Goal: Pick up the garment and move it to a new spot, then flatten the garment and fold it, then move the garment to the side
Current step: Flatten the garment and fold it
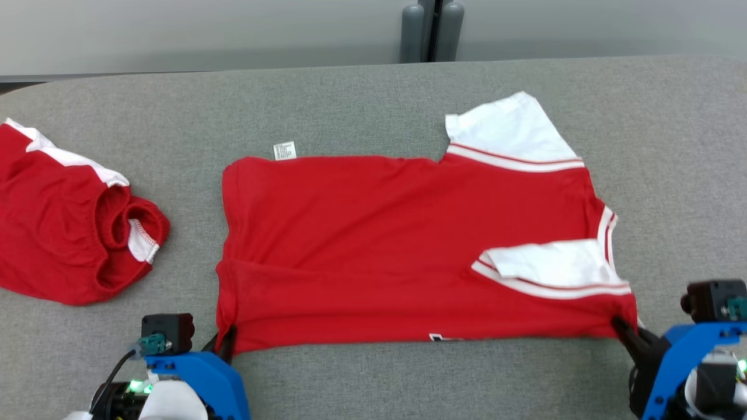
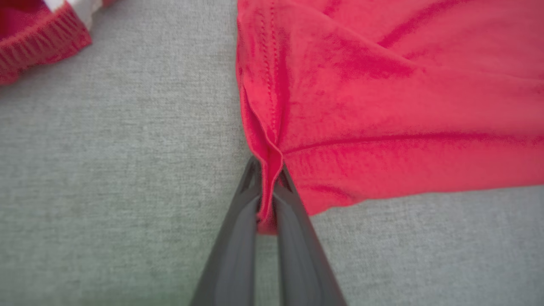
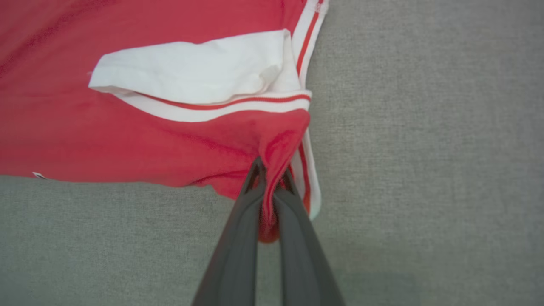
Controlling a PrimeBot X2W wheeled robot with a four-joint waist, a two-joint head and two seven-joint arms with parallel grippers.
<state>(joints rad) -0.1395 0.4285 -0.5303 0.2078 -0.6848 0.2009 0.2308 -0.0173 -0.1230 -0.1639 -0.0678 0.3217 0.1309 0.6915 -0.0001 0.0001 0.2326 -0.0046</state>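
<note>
The garment (image 1: 373, 233) is a red shirt with white sleeves, lying spread on the grey table, one white sleeve folded over its near right part. My left gripper (image 1: 226, 338) is shut on the garment's near left corner; the left wrist view shows red cloth (image 2: 340, 106) pinched between the dark fingers (image 2: 238, 238). At the near right corner my right gripper (image 1: 623, 328) is shut on the garment, and in the right wrist view a fold of red cloth (image 3: 170, 127) is clamped between its fingers (image 3: 238, 242).
A second red and white garment (image 1: 64, 221) lies crumpled at the table's left, also at the top left of the left wrist view (image 2: 38, 38). The grey table (image 1: 373, 99) is bare beyond the shirt. Two grey posts (image 1: 432, 32) stand behind the far edge.
</note>
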